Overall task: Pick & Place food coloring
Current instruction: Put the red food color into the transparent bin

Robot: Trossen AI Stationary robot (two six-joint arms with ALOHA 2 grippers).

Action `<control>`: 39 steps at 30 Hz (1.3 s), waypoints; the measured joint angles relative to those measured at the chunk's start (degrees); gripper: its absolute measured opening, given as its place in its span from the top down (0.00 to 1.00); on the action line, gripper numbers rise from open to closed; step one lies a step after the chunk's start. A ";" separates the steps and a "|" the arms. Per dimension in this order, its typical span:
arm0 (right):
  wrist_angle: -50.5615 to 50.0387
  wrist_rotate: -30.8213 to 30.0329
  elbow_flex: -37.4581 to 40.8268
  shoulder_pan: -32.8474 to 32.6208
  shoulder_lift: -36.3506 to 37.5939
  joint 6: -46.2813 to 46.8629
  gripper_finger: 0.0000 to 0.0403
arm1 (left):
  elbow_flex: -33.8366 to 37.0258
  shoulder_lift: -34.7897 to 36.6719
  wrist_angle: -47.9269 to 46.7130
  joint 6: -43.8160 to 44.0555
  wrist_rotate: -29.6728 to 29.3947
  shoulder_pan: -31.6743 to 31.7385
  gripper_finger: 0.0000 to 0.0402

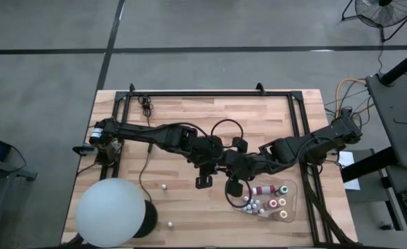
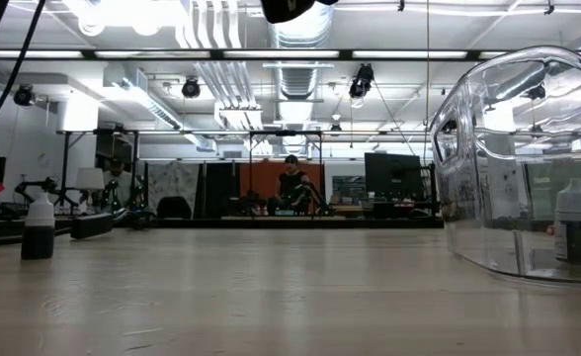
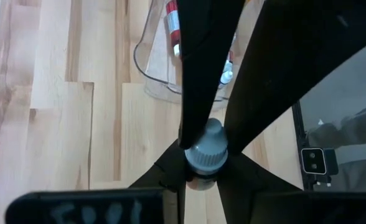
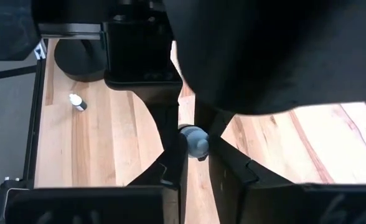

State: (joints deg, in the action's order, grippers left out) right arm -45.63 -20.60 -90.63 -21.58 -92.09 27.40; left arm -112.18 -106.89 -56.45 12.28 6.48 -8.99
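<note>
We are in the middle of a hand-over above the centre of the worktop. The left pincer is closed on one small bottle of food coloring with a pale grey cap, and the right pincer is also closed around the same bottle, so both pincers grip it together in the air, a little left of the clear tray. Most other bottles stand or lie inside this tray at the near right, with red, green and yellow caps. Two loose bottles wait on the wood at the near left, beside the big white ball. We judge that the next move asks the left pincer to release first, while the right one keeps its hold. Then the right arm can carry the bottle to the tray and lower it into a free place, without pushing over the bottles already standing there.
</note>
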 joint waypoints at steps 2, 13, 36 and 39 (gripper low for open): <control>0.00 0.00 0.00 0.00 0.00 0.00 0.90 | 0.00 0.00 0.00 0.26 0.00 0.00 0.87; -0.82 -0.13 0.00 0.00 0.11 0.67 0.89 | 0.00 -0.03 0.28 2.66 0.00 0.80 0.83; -1.06 0.52 0.00 -0.04 0.41 0.44 0.89 | 0.00 -0.07 0.37 1.06 0.97 1.79 0.49; -1.60 0.50 0.00 -0.04 0.49 0.44 0.89 | 0.00 -0.04 0.31 0.96 1.44 1.88 0.41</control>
State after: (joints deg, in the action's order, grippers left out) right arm -47.23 -20.10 -90.63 -21.63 -91.61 27.83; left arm -112.18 -106.94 -56.14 13.23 7.92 -7.12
